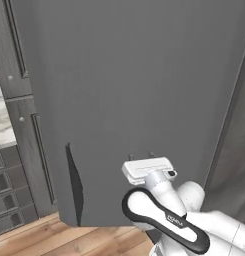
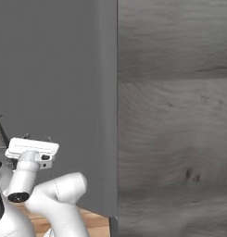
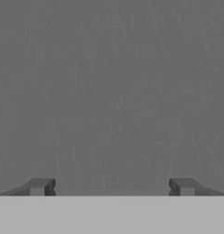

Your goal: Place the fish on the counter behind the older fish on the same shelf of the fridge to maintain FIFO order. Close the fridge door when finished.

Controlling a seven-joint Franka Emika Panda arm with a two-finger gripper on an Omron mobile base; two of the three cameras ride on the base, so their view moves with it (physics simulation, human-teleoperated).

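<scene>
In the left base view, a sliver of the marble surface (image 1: pixel 1 125) showed at the far left edge, beside the grey wood cabinets (image 1: pixel 25 150). Further right stood the broad dark face of the fridge door (image 1: pixel 139 90), its near edge swung out toward the cabinets, so it looked not fully shut. The end effector (image 1: pixel 142 156) sat low against that panel, fingers spread wide with nothing between them; from the hand camera the two tips (image 3: pixel 40 186) were well apart and the flat grey door was right in front. No fish could be seen at this moment, and the fridge interior was hidden behind the door, so where the fish lay could not be told.

The step in hand appeared to be pushing the door closed. To do it well, the push should stay square on the flat panel, steady and away from the hinge side, following the door's arc until it seats against the fridge body.
</scene>
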